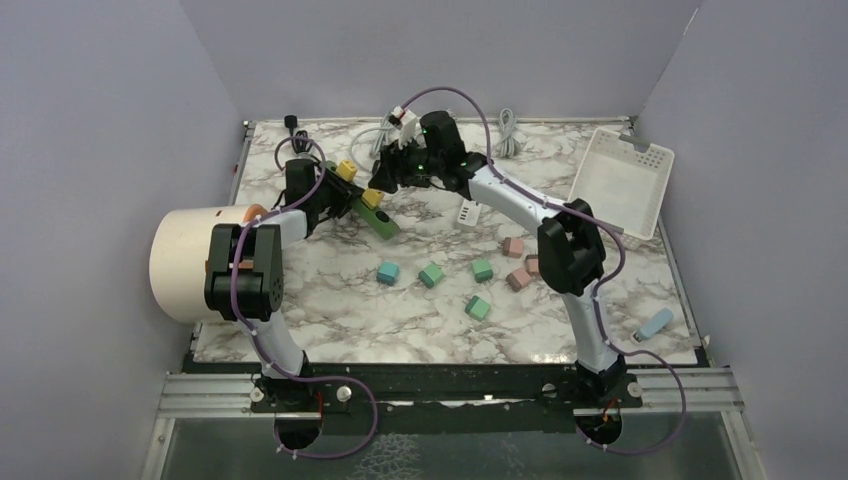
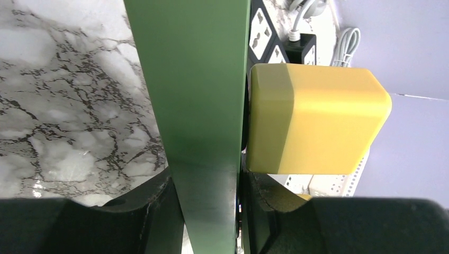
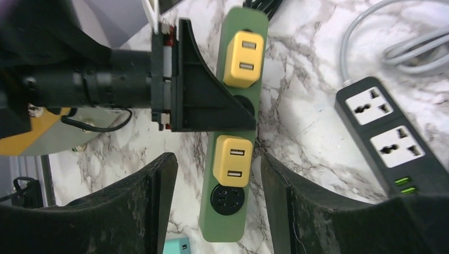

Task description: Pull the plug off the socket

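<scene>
A green power strip (image 1: 384, 222) lies at the table's back left with two yellow plugs in it, a far one (image 1: 346, 170) and a near one (image 1: 372, 198). My left gripper (image 1: 338, 200) is shut on the strip's edges between the two plugs; in the left wrist view the strip (image 2: 196, 79) runs between the jaws of the gripper (image 2: 209, 211), with a yellow plug (image 2: 317, 121) just beyond. My right gripper (image 3: 217, 164) is open above the strip (image 3: 225, 225), its fingers still short of the near plug (image 3: 233, 160). The far plug (image 3: 242, 58) sits past the left gripper's finger (image 3: 206, 100).
A black power strip (image 3: 392, 137) with a grey cable lies right of the green one. A white adapter (image 1: 468, 213), teal blocks (image 1: 431, 275), pink blocks (image 1: 513, 246) and a blue block (image 1: 655, 323) lie mid-table. A white basket (image 1: 622, 180) leans back right; a large white roll (image 1: 185, 262) stands left.
</scene>
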